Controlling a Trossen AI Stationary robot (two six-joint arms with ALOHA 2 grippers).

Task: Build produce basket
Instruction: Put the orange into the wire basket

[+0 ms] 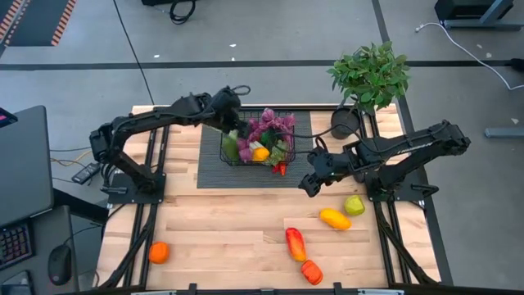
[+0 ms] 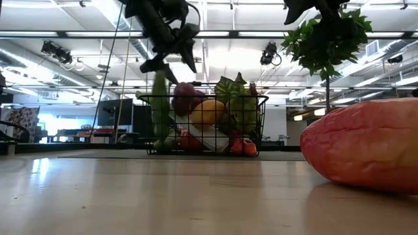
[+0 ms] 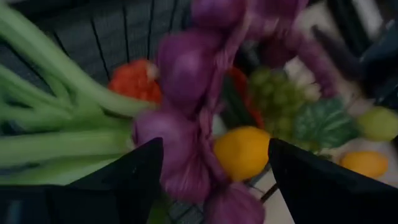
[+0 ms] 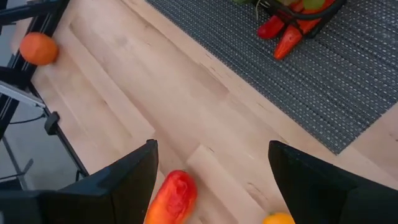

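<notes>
Desk (image 1: 221,238): light wood, dark woven mat (image 1: 214,174) at its far middle. Potted plant (image 1: 370,75) stands at the far right corner, just beyond the right arm.

Basket (image 1: 288,123): black wire, on the mat, long axis running left-right across the desk. Packed with produce: purple onions (image 1: 266,129) on top, a lemon (image 1: 260,153), green stalks (image 3: 50,124) lying along the left end, a red pepper (image 1: 281,169) poking out of the near side onto the mat.

Left pincer (image 1: 232,123): over the basket's left end, fingers spread, nothing pinched; the purple onions show between them in the wrist view.

Right pincer (image 1: 308,185): above bare wood just right of the mat, fingers spread, empty.

Loose produce, all near-right except one: yellow-orange piece (image 1: 334,219), green fruit (image 1: 354,205) beside it, red-orange piece (image 1: 295,243), small orange-red piece (image 1: 311,271). An orange (image 1: 159,252) sits alone at the near left, well apart.

No readable writing.
</notes>
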